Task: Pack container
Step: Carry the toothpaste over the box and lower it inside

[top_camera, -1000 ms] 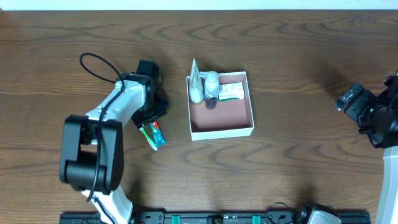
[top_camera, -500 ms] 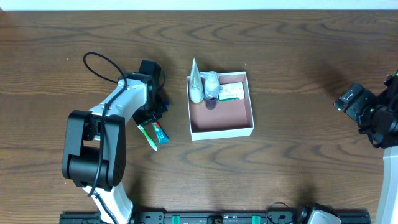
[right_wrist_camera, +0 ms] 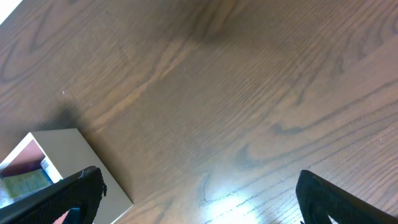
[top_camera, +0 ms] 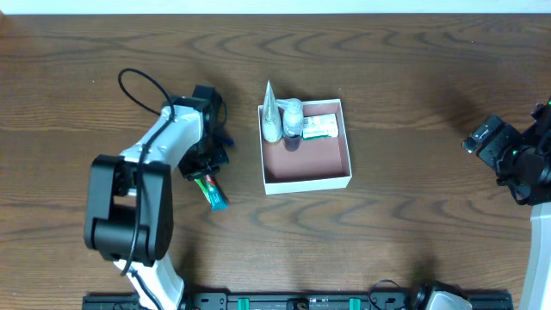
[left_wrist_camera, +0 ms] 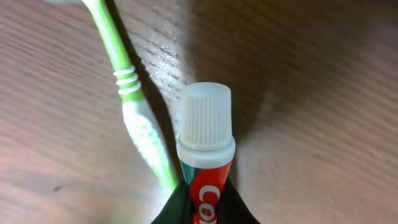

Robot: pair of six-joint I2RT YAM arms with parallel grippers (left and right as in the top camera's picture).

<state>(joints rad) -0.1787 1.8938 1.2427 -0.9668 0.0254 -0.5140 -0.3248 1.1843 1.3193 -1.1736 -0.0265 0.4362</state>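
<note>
A red and teal toothpaste tube (left_wrist_camera: 206, 134) with a ribbed white cap points up toward the left wrist camera. My left gripper (left_wrist_camera: 205, 202) is shut on its red body, and overhead the tube (top_camera: 213, 195) sticks out below that gripper (top_camera: 205, 172). A green toothbrush (left_wrist_camera: 134, 118) lies on the wood just left of the tube. The container (top_camera: 308, 182), a white square box with a reddish-brown inside, holds a white cone-tipped tube (top_camera: 271, 116), a small bottle (top_camera: 294, 119) and a green-white carton (top_camera: 320, 127) along its far wall. My right gripper (right_wrist_camera: 205, 205) is open over bare wood.
The right arm (top_camera: 516, 159) stands at the far right edge of the table, well away from the box. A corner of the container (right_wrist_camera: 68, 155) shows at the lower left of the right wrist view. A black cable (top_camera: 138, 86) loops above the left arm.
My left gripper has closed on the toothpaste tube, and the tube has shifted slightly toward the front left. The right arm has not moved.
</note>
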